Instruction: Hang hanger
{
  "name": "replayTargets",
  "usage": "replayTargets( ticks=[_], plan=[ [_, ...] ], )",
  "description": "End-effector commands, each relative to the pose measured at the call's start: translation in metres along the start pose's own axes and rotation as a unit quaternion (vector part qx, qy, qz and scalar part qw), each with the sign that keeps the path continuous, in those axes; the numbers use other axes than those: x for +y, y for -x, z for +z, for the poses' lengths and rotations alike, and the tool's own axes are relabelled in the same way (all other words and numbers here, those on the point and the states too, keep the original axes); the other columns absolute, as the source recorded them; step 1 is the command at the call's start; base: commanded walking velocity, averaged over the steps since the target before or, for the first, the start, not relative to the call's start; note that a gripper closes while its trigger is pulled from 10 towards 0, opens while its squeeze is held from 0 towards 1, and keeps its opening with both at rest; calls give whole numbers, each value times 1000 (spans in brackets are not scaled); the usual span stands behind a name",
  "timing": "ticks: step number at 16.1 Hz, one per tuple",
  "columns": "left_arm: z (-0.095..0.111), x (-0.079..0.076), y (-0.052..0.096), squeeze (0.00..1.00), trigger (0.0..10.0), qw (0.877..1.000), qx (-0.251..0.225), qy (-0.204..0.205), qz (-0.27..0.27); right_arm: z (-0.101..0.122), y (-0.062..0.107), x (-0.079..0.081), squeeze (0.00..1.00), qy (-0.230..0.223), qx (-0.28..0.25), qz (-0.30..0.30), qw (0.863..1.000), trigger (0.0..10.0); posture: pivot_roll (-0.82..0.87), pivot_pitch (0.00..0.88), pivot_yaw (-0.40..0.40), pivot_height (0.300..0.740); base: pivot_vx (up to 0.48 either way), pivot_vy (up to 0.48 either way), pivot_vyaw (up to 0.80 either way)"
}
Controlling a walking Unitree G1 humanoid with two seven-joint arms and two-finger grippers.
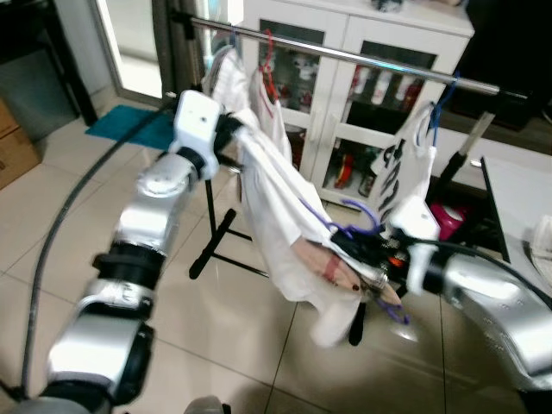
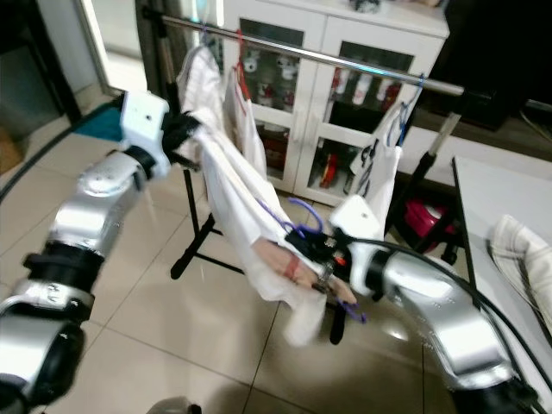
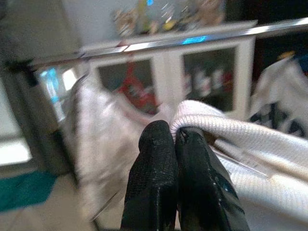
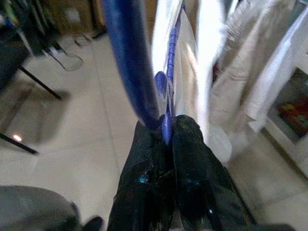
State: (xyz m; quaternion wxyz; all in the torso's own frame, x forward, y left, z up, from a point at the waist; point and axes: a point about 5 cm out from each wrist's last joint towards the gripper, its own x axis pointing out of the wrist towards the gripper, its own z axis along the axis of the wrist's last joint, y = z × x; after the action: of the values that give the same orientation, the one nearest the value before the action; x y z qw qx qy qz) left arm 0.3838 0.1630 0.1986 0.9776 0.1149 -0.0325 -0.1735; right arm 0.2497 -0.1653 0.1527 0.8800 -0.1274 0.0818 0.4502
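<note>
Clearly unfinished: my right gripper (image 4: 166, 132) pinches the purple hanger (image 1: 362, 226), left gripper (image 3: 174, 137) pinches the white garment (image 1: 276, 198), both below the rail (image 1: 345, 55).

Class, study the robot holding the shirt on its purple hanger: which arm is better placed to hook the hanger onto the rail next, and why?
Right. The right hand is shut on the purple hanger, so it steers the hook toward the rail. The left hand only pinches the white shirt.

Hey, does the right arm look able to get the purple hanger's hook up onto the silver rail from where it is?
Probably yes. The right gripper holds the purple plastic hanger below the silver metal rail, and the stretch of rail above it, between the hung garments, looks free.
</note>
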Motion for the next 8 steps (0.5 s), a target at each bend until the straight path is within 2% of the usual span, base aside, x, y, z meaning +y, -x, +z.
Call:
replayTargets(
  ticks=[1,3,4,5,6,7,8],
  plan=[
    [11,35,4,0,0,997,-6,2,81,-1,15,-3,0,-12,-4,11,1000,0,-10,0,-41,740,0,0,0],
    [1,63,12,0,0,990,30,2,136,8,28,-4,0,-46,-51,30,997,0,-10,0,-41,740,0,0,0],
    [-5,69,15,0,0,988,45,-4,146,14,31,-3,0,-60,-77,41,994,0,-11,0,-42,740,0,0,0],
    [-8,68,15,0,0,988,53,-2,143,17,31,-2,0,-68,-91,47,992,0,-11,0,-42,740,0,0,0],
    [-17,60,13,0,0,989,67,10,128,22,29,0,0,-84,-122,56,987,0,-11,0,-44,740,0,0,0],
    [-20,53,11,0,0,991,70,18,115,24,26,0,0,-87,-129,52,986,0,-11,0,-45,740,0,0,0],
    [-24,40,7,0,0,993,73,25,84,25,21,-2,0,-96,-135,32,986,0,-13,0,-45,740,0,0,0]
  ],
)
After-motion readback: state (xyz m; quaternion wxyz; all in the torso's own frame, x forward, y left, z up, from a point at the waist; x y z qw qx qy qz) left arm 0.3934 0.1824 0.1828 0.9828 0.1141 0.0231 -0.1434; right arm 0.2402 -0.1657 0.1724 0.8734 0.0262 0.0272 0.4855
